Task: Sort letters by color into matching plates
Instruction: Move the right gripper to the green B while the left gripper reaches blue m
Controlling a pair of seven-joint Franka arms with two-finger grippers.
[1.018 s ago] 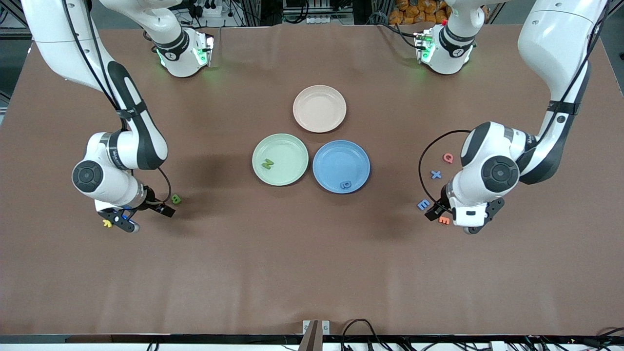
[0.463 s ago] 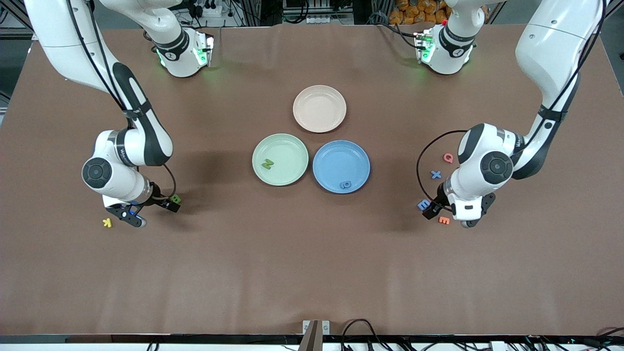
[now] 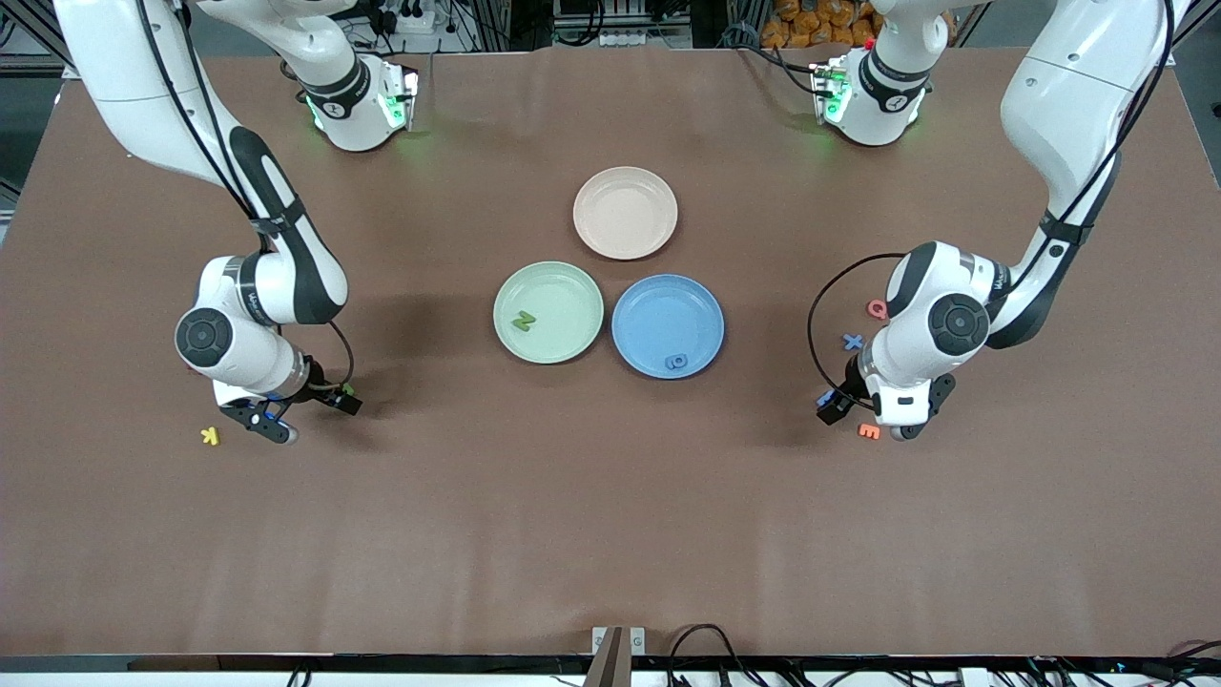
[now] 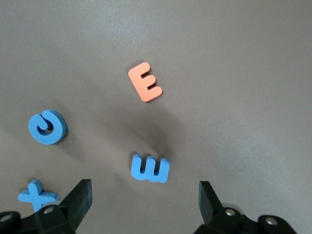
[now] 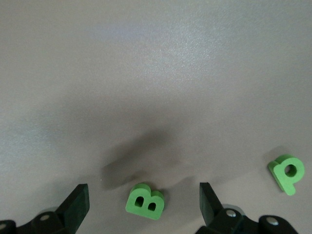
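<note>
we have both claws spread and empty: right gripper (image 5: 141, 214) straddles the green b (image 5: 145, 201) well off the green plate (image 3: 548, 312) toward the right arm's end, left gripper (image 4: 141, 214) brackets the blue m (image 4: 150, 168) beside the orange e (image 4: 145, 81).

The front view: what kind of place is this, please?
Probably a robotics lab bench set up for recording. Two arms are mounted on a table covered with a brown mat, cables run along its edges, and only sorting props lie on it: foam letters such as a yellow letter and a blue plate.
</note>
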